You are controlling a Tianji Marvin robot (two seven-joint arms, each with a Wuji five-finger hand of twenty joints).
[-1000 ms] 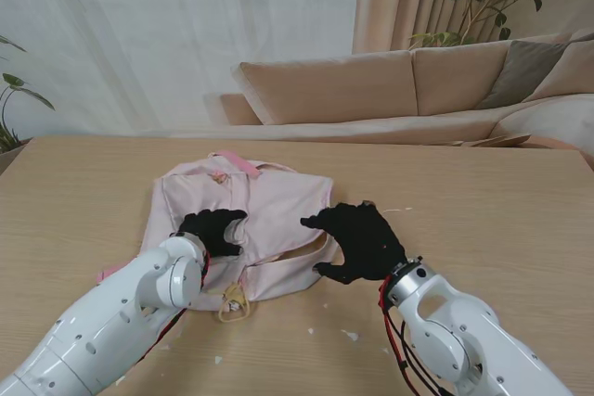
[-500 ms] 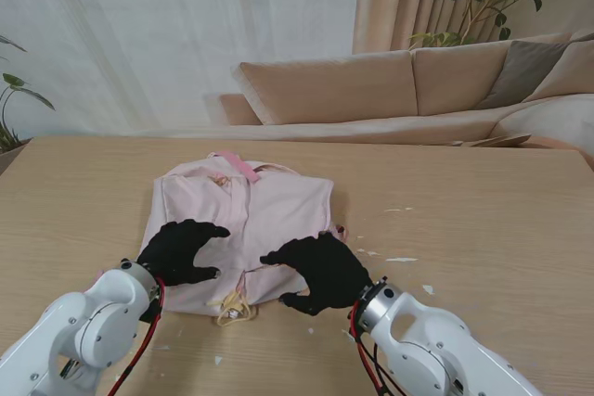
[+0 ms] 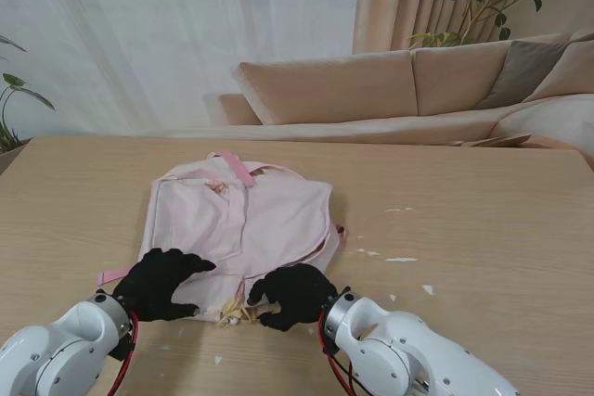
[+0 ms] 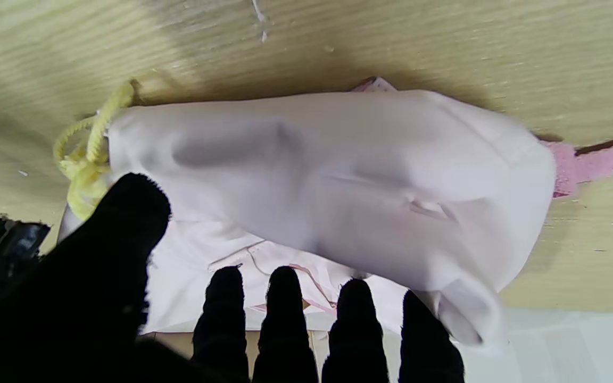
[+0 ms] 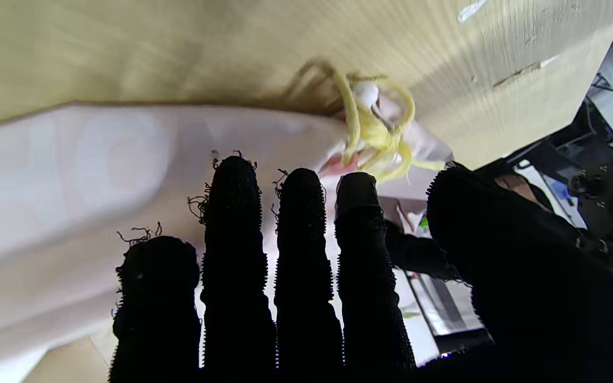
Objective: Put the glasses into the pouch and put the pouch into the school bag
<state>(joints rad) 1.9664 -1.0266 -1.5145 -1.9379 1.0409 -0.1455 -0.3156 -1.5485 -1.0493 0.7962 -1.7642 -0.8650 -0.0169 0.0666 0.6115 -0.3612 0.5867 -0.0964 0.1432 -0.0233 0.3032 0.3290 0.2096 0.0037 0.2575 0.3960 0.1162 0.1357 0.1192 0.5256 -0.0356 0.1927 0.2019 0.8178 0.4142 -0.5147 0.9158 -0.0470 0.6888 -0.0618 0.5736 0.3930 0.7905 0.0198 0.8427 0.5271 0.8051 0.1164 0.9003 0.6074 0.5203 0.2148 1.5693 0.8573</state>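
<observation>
The pink school bag (image 3: 243, 218) lies flat on the wooden table, its strap (image 3: 237, 167) pointing away from me. A knot of yellow drawstring (image 3: 232, 312) pokes out at the bag's near edge; it also shows as the yellow cord (image 4: 85, 159) and the yellow cord (image 5: 375, 133) against pale fabric. I cannot tell the pouch apart from the bag cloth. No glasses are visible. My left hand (image 3: 165, 283) rests at the bag's near left corner, fingers spread, holding nothing. My right hand (image 3: 292, 294) sits just right of the cord, fingers curling in on it.
Small white scraps (image 3: 401, 260) lie scattered on the table to the right of the bag. A pink strap end (image 3: 111, 275) sticks out by my left hand. A beige sofa (image 3: 371, 90) stands beyond the table's far edge.
Both hands have drawn back toward me, from on top of the bag's middle to its near edge. The bag now lies flatter, and the yellow cord sits between the hands.
</observation>
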